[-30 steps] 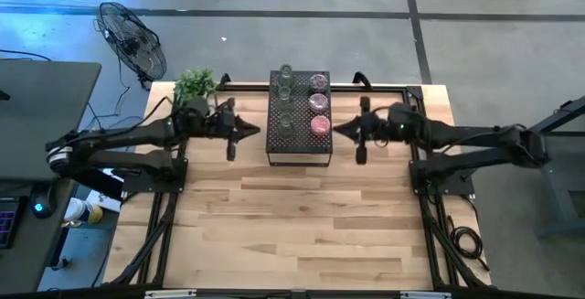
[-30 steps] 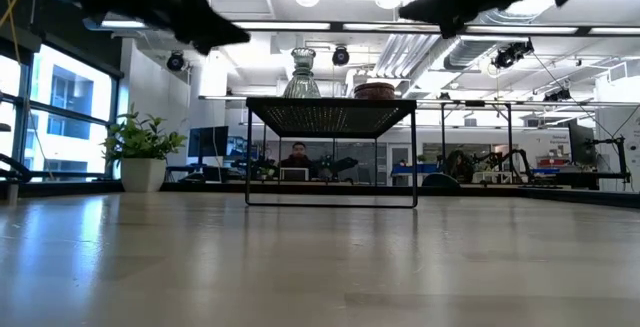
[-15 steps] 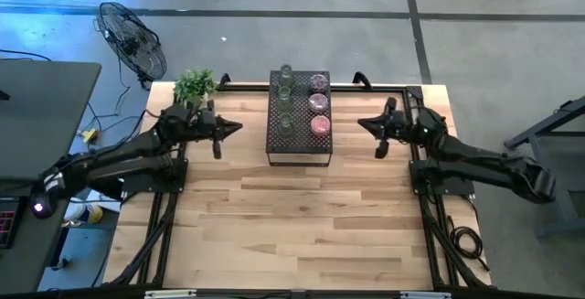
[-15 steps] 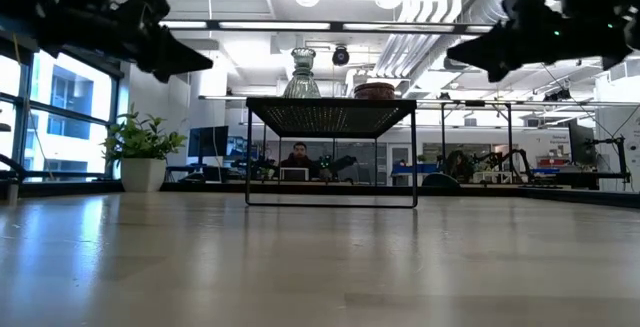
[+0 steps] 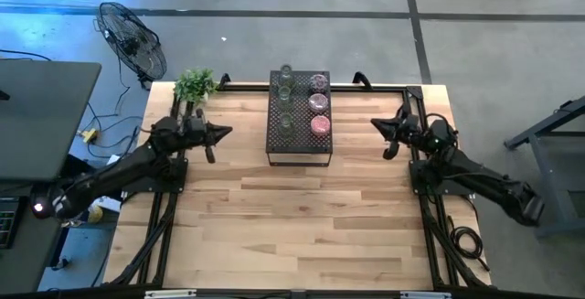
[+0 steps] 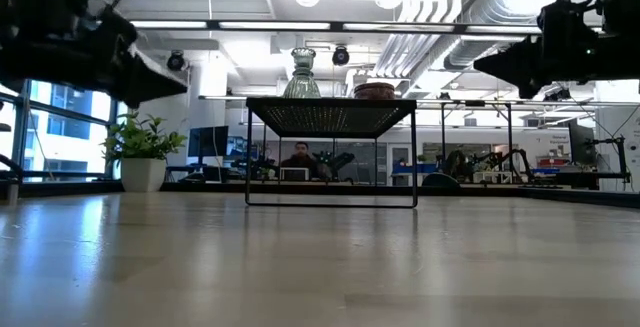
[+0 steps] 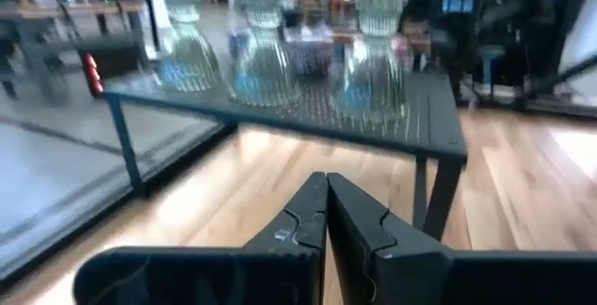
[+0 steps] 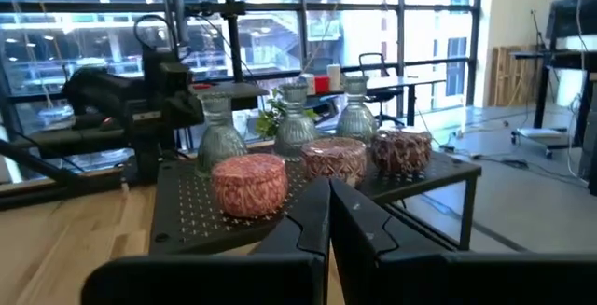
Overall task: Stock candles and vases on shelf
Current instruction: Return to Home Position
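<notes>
Black perforated shelf [image 5: 298, 145] sits midway between arms, long axis front-to-back. We see vases [image 5: 286, 98] in left column, candles [image 5: 318, 103] in right, all on top. Left gripper [image 5: 225, 132], right gripper [image 5: 376, 124] both pinched closed, empty, tips facing shelf, well apart from it. Plant [image 5: 195, 84] near left arm; nothing blocks pullback, we judge.

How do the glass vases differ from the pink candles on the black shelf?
The clear greenish glass vases are see-through and taller, narrowing to a neck; the squat pink jar candles are opaque and low. Vases line the left of the black perforated shelf, candles its right. Both stand upright in rows of three.
</notes>
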Motion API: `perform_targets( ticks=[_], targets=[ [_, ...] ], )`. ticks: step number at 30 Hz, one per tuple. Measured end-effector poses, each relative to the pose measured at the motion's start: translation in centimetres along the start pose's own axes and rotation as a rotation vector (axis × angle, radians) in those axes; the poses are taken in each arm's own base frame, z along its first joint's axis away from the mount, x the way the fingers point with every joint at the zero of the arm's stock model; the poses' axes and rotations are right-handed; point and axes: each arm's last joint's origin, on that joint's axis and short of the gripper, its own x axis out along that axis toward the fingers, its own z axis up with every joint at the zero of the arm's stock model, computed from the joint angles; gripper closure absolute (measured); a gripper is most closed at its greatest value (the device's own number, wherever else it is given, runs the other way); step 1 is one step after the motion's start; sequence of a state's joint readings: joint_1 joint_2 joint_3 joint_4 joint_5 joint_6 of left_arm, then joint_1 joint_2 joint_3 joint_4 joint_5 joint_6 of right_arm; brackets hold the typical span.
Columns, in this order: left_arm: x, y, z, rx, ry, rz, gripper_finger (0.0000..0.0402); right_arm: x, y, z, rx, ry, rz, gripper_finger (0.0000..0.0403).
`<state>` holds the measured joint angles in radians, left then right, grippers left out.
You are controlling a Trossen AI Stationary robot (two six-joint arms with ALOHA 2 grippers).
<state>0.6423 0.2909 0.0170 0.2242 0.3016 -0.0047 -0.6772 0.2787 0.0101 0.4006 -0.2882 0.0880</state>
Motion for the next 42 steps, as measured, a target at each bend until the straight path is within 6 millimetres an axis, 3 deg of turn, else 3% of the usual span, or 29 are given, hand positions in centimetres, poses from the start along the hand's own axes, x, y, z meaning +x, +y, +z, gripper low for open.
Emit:
perform_targets(
  ticks=[8,17,25,35,42],
  targets=[
    [-1.5,0.3,0.1,0.004,-0.036,0.069,0.0396,-0.5,-0.3,0.2,-0.001,-0.014,-0.033,0.0403],
    [-2.0,0.1,0.6,-0.049,-0.108,0.034,0.0396,-0.6,-0.5,0.3,0.015,-0.034,-0.148,0.0403],
    [-2.0,0.1,0.6,-0.098,-0.108,0.023,0.0396,-0.3,0.8,-0.2,-0.005,0.002,-0.218,0.0403],
    [-1.8,0.1,0.4,-0.105,-0.083,-0.003,0.0396,-1.5,1.6,-1.1,0.010,0.086,-0.051,0.0403],
    [-1.6,0.1,0.1,-0.123,-0.047,-0.018,0.0396,-1.4,1.1,-1.4,-0.013,0.121,-0.090,0.0403]
  ],
)
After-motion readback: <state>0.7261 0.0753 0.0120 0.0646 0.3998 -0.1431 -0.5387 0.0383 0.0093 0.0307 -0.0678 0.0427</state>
